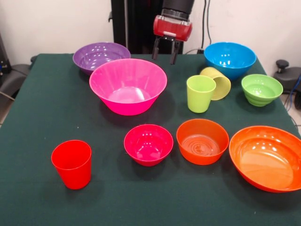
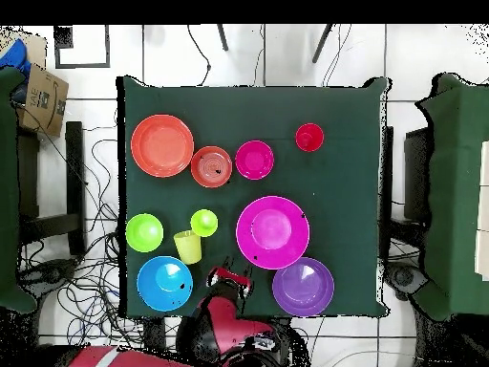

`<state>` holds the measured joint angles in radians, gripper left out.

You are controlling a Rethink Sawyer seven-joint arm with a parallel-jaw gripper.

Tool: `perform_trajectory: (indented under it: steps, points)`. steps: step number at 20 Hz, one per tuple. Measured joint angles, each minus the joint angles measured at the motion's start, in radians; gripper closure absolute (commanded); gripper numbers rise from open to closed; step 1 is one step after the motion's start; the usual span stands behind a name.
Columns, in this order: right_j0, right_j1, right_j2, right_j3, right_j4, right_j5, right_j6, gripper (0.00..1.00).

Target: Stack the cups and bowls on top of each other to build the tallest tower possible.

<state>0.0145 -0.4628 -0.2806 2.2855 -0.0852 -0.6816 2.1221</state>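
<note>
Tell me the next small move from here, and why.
Probably bring the open, empty gripper down toward the large pink bowl just in front of it. Nothing is stacked yet, every piece stands apart on the table, and a wide bowl looks like the steadiest base.

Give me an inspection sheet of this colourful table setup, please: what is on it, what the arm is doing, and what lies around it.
Surface: green cloth table, flat.
Job's things: no tower yet. Large pink bowl, purple bowl, blue bowl, ribbed green bowl, small magenta bowl, small orange bowl and large orange bowl all stand apart. Red cup and lime cup are upright; yellow cup lies tipped behind the lime one.
Clutter: nothing seen.
Grippers: gripper open, empty, above the far edge.
Cables: loose wires on the floor.
Surroundings: cardboard box, tiled floor.
</note>
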Motion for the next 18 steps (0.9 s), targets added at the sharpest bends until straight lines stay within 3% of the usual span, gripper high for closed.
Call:
perform_trajectory:
  steps: [18]
  points:
    - [0.023,0.116,-0.026,-0.046,0.033,-0.064,0.000,0.00]
